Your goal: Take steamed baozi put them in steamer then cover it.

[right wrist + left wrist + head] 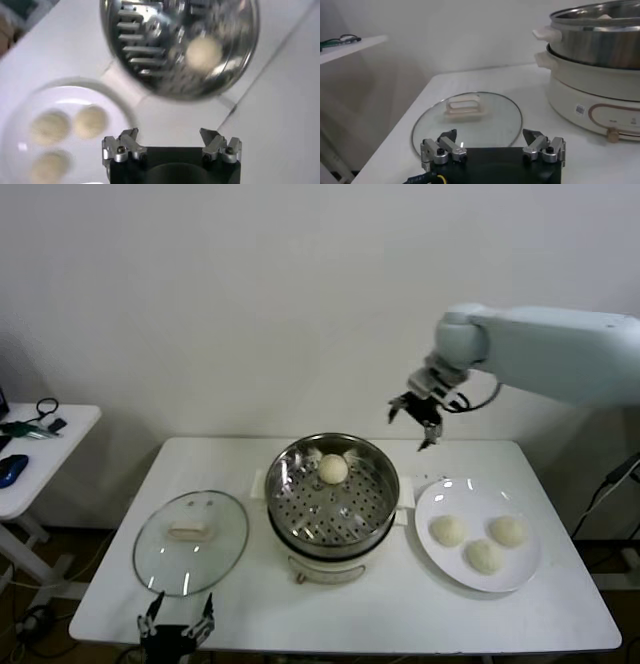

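Cover lies flat on the white table just left of the steamer, the parked left gripper spread empty at the near edge. One baozi sits inside the pot. Right gripper hangs open and empty above, three baozi on the plate at right.

The left end effector is cut off at the head view's bottom edge, by the tabletop's near edge. In the right wrist view the steamer is blurry and cut off at the top.
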You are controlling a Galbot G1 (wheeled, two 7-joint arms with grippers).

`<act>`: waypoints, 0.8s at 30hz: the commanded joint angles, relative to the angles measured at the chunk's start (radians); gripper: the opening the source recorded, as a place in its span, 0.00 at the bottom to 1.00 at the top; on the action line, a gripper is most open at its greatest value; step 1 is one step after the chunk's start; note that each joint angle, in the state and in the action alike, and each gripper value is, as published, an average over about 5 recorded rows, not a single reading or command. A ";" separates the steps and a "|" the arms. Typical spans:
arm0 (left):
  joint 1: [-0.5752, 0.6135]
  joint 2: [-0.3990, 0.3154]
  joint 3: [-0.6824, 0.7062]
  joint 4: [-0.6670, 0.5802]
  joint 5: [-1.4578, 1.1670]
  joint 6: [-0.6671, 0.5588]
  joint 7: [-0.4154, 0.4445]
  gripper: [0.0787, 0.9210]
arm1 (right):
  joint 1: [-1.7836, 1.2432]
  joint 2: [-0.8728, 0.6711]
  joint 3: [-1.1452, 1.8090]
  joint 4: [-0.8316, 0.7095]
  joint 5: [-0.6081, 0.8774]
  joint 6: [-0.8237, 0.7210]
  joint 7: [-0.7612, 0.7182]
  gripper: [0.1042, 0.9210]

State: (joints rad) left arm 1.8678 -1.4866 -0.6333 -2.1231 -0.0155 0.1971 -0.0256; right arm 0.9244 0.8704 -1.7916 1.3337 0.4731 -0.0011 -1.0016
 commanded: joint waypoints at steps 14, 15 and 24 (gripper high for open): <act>0.001 0.003 -0.006 0.010 0.003 -0.006 -0.005 0.88 | -0.585 -0.254 0.383 0.053 -0.150 -0.459 0.155 0.88; 0.002 0.002 -0.006 0.010 0.003 -0.007 -0.005 0.88 | -0.606 -0.248 0.399 0.045 -0.158 -0.460 0.157 0.88; 0.007 0.000 -0.004 0.014 0.007 -0.011 -0.008 0.88 | -0.715 -0.208 0.494 -0.017 -0.203 -0.464 0.185 0.88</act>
State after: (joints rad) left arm 1.8755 -1.4855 -0.6382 -2.1102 -0.0096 0.1864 -0.0332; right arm 0.3835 0.6638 -1.4341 1.3629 0.3236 -0.4124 -0.8471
